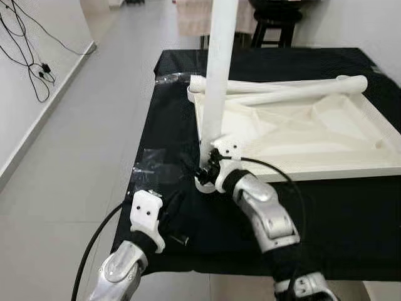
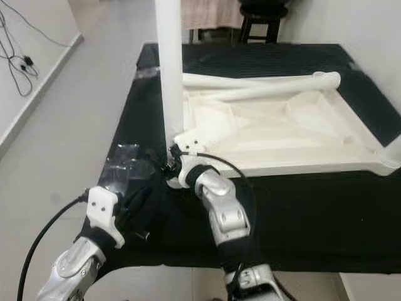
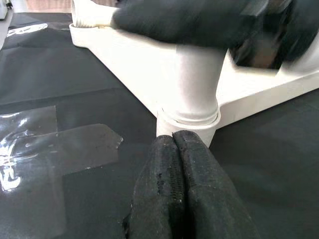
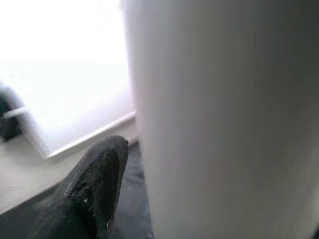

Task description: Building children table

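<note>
White table leg (image 1: 220, 69), no legible writing

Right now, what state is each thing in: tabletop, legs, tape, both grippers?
Tabletop: upside down on the black cloth.
Upright leg: standing in the near-left corner socket.
Loose legs: lying across the tabletop's far edge.
Tape: clear, stuck flat on the cloth.
Right gripper: at the upright leg's base, jaws around it.
Left gripper: jaws shut, empty, near the corner socket.

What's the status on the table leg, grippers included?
Right gripper open around upright leg at tabletop corner socket. Left gripper shut, idle before it. Two loose legs on tabletop.
</note>
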Controlling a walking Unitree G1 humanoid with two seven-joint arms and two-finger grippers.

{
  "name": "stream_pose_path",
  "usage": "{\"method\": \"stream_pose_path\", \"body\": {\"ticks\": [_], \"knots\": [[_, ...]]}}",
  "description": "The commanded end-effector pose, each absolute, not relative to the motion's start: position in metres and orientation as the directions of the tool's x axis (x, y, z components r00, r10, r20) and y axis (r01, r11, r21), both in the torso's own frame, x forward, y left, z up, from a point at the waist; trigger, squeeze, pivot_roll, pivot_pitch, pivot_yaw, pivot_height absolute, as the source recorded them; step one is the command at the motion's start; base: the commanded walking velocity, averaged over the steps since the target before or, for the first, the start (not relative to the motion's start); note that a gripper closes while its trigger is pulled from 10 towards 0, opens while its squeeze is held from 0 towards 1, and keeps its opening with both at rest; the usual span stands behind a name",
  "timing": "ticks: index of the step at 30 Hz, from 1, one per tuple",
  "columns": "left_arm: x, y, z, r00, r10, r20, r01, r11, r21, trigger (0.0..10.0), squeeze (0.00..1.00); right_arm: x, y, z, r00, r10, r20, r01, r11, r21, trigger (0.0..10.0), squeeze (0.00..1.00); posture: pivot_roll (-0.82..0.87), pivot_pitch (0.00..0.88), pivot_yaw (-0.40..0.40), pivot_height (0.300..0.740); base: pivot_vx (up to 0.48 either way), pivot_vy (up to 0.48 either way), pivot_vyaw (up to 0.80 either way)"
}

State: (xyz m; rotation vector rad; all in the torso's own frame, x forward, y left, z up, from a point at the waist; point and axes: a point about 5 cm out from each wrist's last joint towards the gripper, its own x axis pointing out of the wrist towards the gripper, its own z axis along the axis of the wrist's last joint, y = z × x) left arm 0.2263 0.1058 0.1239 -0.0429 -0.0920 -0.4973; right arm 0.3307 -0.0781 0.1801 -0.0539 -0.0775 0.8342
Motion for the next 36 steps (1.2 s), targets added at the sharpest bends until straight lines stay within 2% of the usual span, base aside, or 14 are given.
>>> {"method": "stream_pose_path", "body": {"ticks": [1,8,11,12,13,23,26,29,30,31,32,33,34,36], "knots": [[0.226,0.107,0.119,0.879,-0.471,0.08,0.474,0.88,-0.036,10.0,0.0,0.33,-0.077,0.186,0.583,0.81,0.062,-0.807,0.586,-0.074,10.0,0.0,0.05,0.115,-0.014,0.74,0.0,0.0,0.0],[0.227,0.105,0.118,0.879,-0.469,0.082,0.473,0.88,-0.036,10.0,0.0,0.348,-0.093,0.19,0.402,0.915,-0.038,-0.906,0.392,-0.158,10.0,0.0,0.06,0.111,-0.017,0.74,0.0,0.0,0.0],[0.227,0.105,0.118,0.879,-0.469,0.082,0.473,0.88,-0.036,10.0,0.0,0.349,-0.093,0.19,0.388,0.921,-0.039,-0.913,0.378,-0.153,10.0,0.0,0.06,0.111,-0.017,0.74,0.0,0.0,0.0],[0.227,0.105,0.118,0.879,-0.469,0.081,0.473,0.88,-0.037,10.0,0.0,0.35,-0.094,0.191,0.36,0.932,-0.045,-0.925,0.351,-0.143,8.5,0.0,0.06,0.11,-0.016,0.74,0.0,0.0,0.0],[0.227,0.105,0.118,0.879,-0.47,0.081,0.473,0.88,-0.037,10.0,0.0,0.351,-0.095,0.193,0.343,0.938,-0.044,-0.933,0.335,-0.136,0.0,0.0,0.06,0.11,-0.016,0.74,0.0,0.0,0.0],[0.226,0.105,0.118,0.879,-0.47,0.08,0.474,0.88,-0.038,10.0,0.0,0.353,-0.105,0.191,0.344,0.939,-0.024,-0.935,0.339,-0.106,0.0,0.0,0.06,0.11,-0.013,0.74,0.0,0.0,0.0],[0.226,0.105,0.118,0.879,-0.471,0.08,0.475,0.879,-0.039,10.0,0.0,0.349,-0.12,0.182,0.425,0.905,0.005,-0.901,0.423,-0.099,0.0,0.0,0.06,0.116,-0.012,0.74,0.0,0.0,0.0],[0.226,0.106,0.118,0.879,-0.471,0.08,0.475,0.879,-0.038,10.0,0.0,0.349,-0.123,0.181,0.442,0.897,0.009,-0.892,0.44,-0.099,0.0,0.0,0.06,0.116,-0.012,0.74,0.0,0.0,0.0],[0.225,0.106,0.119,0.878,-0.471,0.081,0.475,0.879,-0.039,10.0,0.0,0.35,-0.126,0.173,0.538,0.843,0.0,-0.839,0.536,-0.095,0.0,0.0,0.07,0.119,-0.021,0.74,0.0,0.0,0.0],[0.225,0.106,0.119,0.878,-0.471,0.081,0.475,0.879,-0.039,10.0,0.0,0.35,-0.126,0.173,0.538,0.843,0.0,-0.839,0.536,-0.095,0.0,0.0,0.07,0.119,-0.021,0.74,0.0,0.0,0.0],[0.225,0.106,0.119,0.879,-0.471,0.081,0.475,0.879,-0.038,10.0,0.0,0.349,-0.126,0.161,0.694,0.719,-0.024,-0.718,0.689,-0.104,0.0,0.0,0.07,0.124,-0.024,0.74,0.0,0.0,0.0],[0.225,0.106,0.119,0.879,-0.471,0.081,0.475,0.879,-0.038,10.0,0.0,0.349,-0.126,0.161,0.694,0.719,-0.024,-0.718,0.689,-0.104,0.0,0.0,0.07,0.124,-0.024,0.74,0.0,0.0,0.0],[0.225,0.107,0.119,0.879,-0.47,0.081,0.473,0.88,-0.037,10.0,0.0,0.339,-0.126,0.141,0.852,0.514,-0.099,-0.523,0.845,-0.112,0.0,0.0,0.06,0.13,-0.021,0.74,0.0,0.0,0.0],[0.225,0.107,0.119,0.879,-0.47,0.081,0.473,0.88,-0.037,10.0,0.0,0.339,-0.126,0.141,0.852,0.514,-0.099,-0.523,0.845,-0.112,0.0,0.0,0.06,0.13,-0.021,0.74,0.0,0.0,0.0]]}}
